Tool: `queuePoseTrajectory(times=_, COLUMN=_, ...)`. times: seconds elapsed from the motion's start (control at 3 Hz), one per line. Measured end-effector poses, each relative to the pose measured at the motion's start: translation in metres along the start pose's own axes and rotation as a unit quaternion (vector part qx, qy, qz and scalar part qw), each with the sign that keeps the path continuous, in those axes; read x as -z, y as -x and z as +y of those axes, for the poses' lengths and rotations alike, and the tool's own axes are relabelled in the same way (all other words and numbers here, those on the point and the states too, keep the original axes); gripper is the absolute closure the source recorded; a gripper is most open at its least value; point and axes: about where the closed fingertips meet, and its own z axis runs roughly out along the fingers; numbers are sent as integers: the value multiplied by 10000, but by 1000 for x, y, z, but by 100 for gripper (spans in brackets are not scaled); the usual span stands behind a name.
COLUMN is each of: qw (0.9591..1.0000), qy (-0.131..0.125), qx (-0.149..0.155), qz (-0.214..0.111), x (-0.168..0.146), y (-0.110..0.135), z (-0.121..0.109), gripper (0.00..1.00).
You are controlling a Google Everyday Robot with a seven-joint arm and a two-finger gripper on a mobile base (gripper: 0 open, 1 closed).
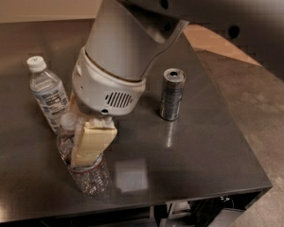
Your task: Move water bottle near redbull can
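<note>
The water bottle [89, 174], clear with a white cap and a ribbed lower body, stands tilted at the front left of the dark table [194, 164]. My gripper [79, 159] reaches down from the big white arm housing and is closing around the bottle's upper body. One cream finger [91, 143] lies across the bottle's front, and the other is hidden behind it. The redbull can [172, 94], slim and silver-blue, stands upright to the right, well apart from the bottle.
A second clear bottle with a large white-and-blue label [47, 94] stands upright just behind and to the left of the tilted bottle. The table's front edge [180, 200] and right edge are close by. The floor [270, 103] lies to the right.
</note>
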Motion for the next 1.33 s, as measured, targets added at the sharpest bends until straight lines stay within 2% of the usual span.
queuePoseTrajectory(times=0.33, qw=9999, qy=-61, qx=-159, qz=6, x=9, y=-9, z=-11, gripper=88)
queuePoseTrajectory(times=0.67, qw=9986, qy=-258, qx=-462, qz=18, x=25, y=-33, z=-39, gripper=100)
queuePoseTrajectory(times=1.0, qw=9950, qy=-547, qx=-838, qz=21, x=45, y=-65, z=-78, gripper=100)
queuePoseTrajectory(times=1.33, qw=9892, qy=-902, qx=-1151, qz=123, x=62, y=-96, z=-112, gripper=100)
